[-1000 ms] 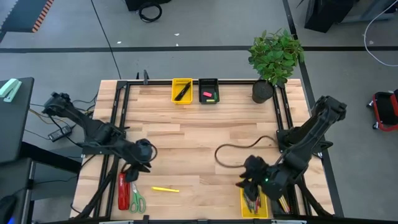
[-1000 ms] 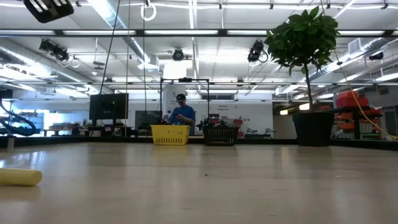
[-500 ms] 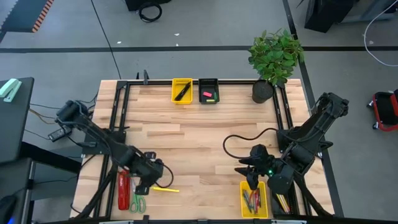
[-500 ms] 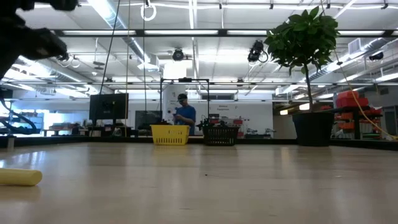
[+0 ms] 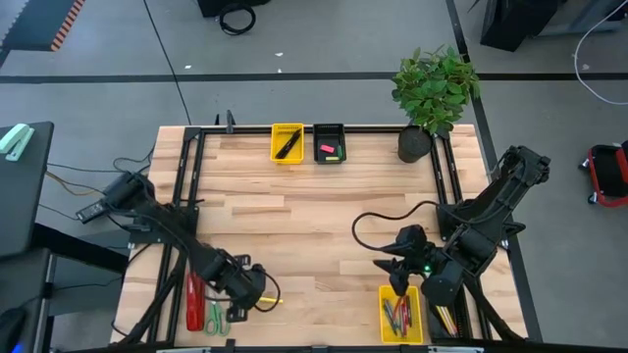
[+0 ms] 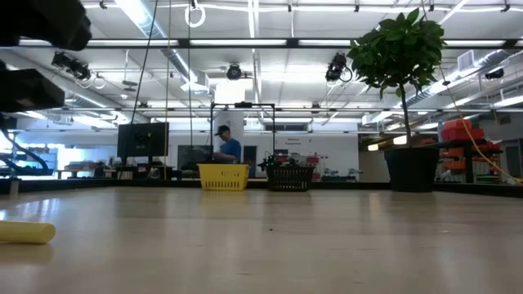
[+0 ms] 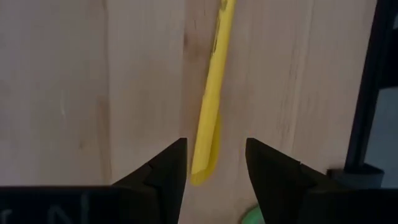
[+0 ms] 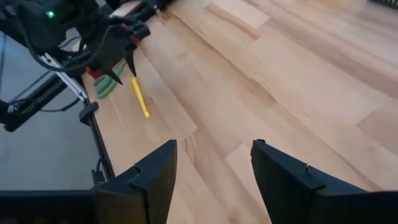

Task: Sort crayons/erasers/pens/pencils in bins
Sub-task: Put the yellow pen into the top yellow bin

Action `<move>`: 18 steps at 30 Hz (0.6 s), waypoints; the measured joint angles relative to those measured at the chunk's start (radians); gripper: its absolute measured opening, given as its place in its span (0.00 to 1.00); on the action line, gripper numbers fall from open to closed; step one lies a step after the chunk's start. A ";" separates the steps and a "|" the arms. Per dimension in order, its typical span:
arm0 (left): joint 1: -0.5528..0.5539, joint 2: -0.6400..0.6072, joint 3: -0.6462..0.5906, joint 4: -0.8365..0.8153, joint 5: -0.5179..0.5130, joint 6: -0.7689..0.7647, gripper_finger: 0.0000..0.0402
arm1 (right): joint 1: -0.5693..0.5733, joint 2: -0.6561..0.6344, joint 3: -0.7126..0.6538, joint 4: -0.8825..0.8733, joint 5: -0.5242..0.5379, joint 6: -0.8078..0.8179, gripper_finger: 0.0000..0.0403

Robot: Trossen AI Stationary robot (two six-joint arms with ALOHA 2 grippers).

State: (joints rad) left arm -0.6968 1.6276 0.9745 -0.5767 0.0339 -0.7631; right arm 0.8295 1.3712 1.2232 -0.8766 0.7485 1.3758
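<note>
Sorting looks nearly done: far yellow bin holds dark pens, far black bin holds a pink and a green eraser, near yellow bin holds crayons, and a black bin beside it, mostly hidden by the right arm, shows thin pencils. One yellow pencil is left lying flat on the table, near the red stapler and green scissors. Left gripper hangs right over one end of it, fingers spread either side, not pinching yet. Right gripper hovers empty and half open above the near yellow bin. Judgement: last item, needs grasp then carry across to the pencil bin.
</note>
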 joint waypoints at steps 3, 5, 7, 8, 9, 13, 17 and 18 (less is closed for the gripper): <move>-0.017 0.015 0.000 0.000 0.012 -0.008 0.43 | 0.006 0.000 0.000 -0.012 -0.011 -0.005 0.53; -0.028 0.023 0.000 -0.002 0.013 -0.011 0.43 | 0.006 0.000 0.000 -0.015 -0.012 -0.013 0.53; -0.033 0.036 0.000 -0.001 0.014 -0.011 0.43 | 0.006 0.000 0.000 -0.028 -0.012 -0.014 0.53; -0.033 0.044 0.000 -0.002 0.014 -0.012 0.43 | 0.006 0.000 0.000 -0.035 -0.011 -0.014 0.53; -0.033 0.052 0.000 -0.002 0.013 -0.011 0.43 | 0.006 0.000 0.000 -0.043 -0.009 -0.014 0.53; -0.031 0.092 0.000 -0.001 0.012 -0.011 0.42 | 0.006 0.000 0.000 -0.071 0.007 -0.009 0.53; -0.029 0.123 0.004 -0.003 0.012 -0.010 0.40 | 0.006 0.000 0.000 -0.072 0.010 0.020 0.53; -0.029 0.129 0.005 -0.004 0.012 -0.010 0.40 | 0.006 0.000 0.000 -0.072 0.010 0.020 0.53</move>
State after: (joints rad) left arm -0.7254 1.7567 0.9794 -0.5806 0.0460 -0.7736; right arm 0.8358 1.3716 1.2232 -0.9483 0.7586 1.3959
